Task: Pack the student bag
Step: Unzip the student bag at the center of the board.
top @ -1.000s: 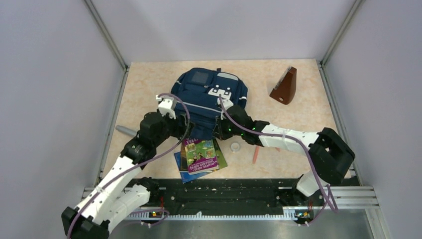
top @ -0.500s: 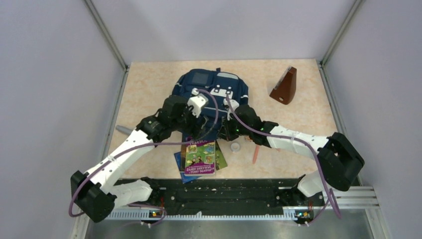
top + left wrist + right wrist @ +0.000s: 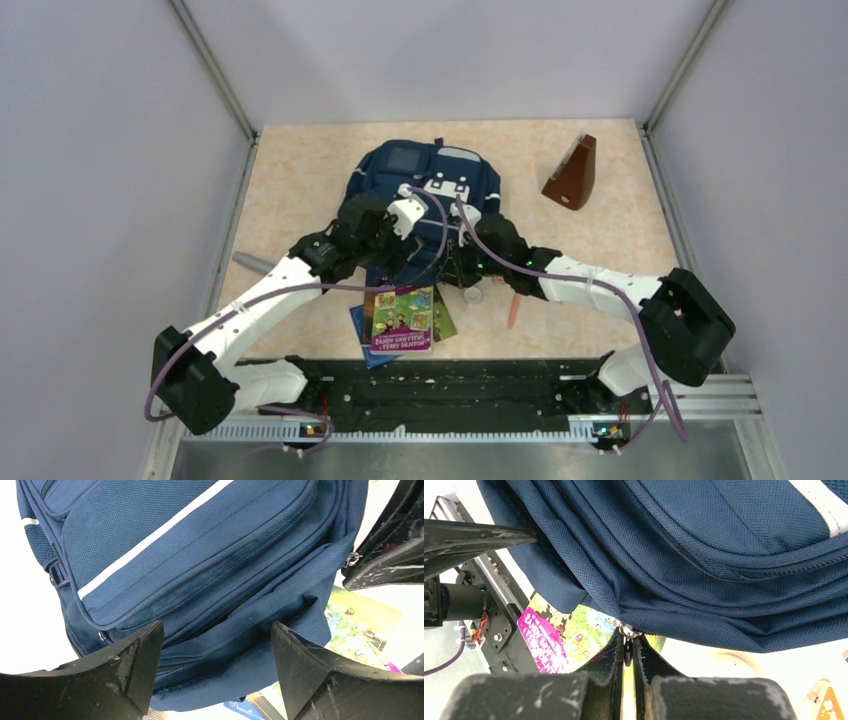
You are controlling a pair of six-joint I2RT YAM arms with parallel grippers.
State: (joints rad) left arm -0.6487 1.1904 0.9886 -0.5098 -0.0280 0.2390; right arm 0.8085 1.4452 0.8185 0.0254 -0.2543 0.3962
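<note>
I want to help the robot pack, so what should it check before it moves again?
1. Right gripper shut on the small metal zip pull: ok.
2. Left gripper open above the navy blue fabric backpack: ok.
3. Left gripper bracing the fabric: not ok, it grips nothing.
4. Zip opened enough for packing: cannot tell.
5. Colourful picture books lying at the backpack's near edge: ok.
</note>
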